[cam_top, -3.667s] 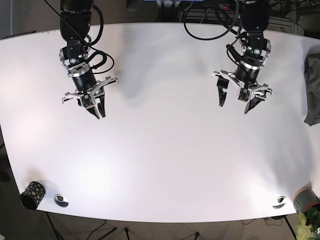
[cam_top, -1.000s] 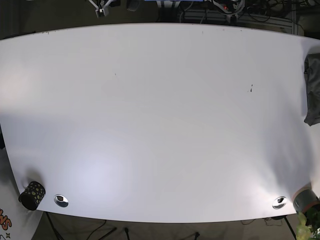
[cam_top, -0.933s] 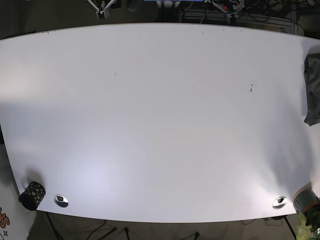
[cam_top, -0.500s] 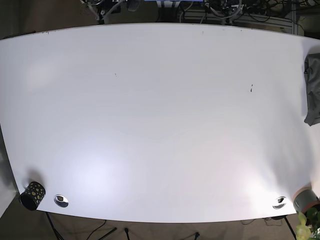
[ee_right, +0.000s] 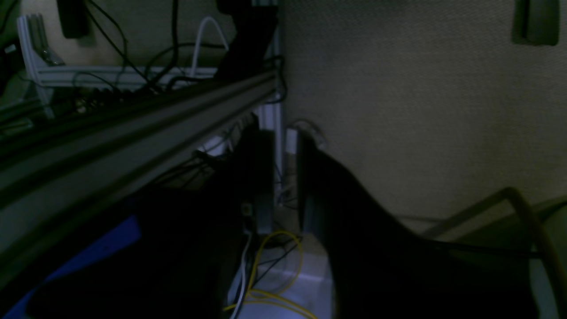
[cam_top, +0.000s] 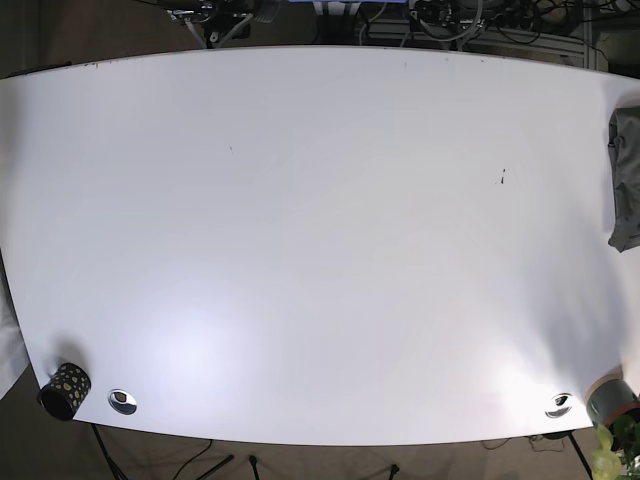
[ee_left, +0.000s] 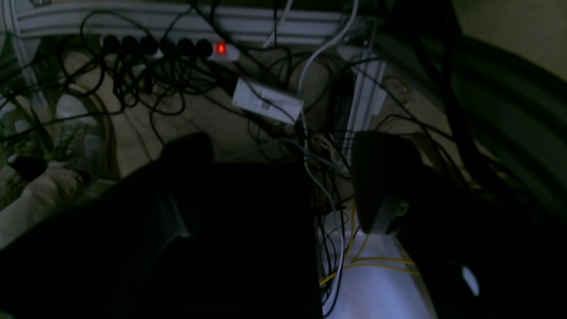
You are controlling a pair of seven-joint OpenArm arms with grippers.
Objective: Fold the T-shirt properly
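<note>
A grey garment (cam_top: pixel 626 180) lies bunched at the table's right edge, partly cut off by the frame. The white table (cam_top: pixel 320 250) carries no arm. Both arms are pulled back beyond the far edge, and only small bits show at the top of the base view. In the left wrist view my left gripper (ee_left: pixel 283 146) is open and empty, its dark fingers wide apart over floor cables. In the right wrist view my right gripper (ee_right: pixel 283 133) has its fingers almost together and holds nothing.
A black speckled cup (cam_top: pixel 63 390) stands at the front left corner beside a metal disc (cam_top: pixel 122 401). Another disc (cam_top: pixel 559 404) and a grey roll (cam_top: pixel 612 398) sit at the front right. Cables and a power strip (ee_left: pixel 212 48) lie behind the table.
Both arms hung over the table 3.7 s ago and have left it. Over the last second, the bits at the top edge have barely moved.
</note>
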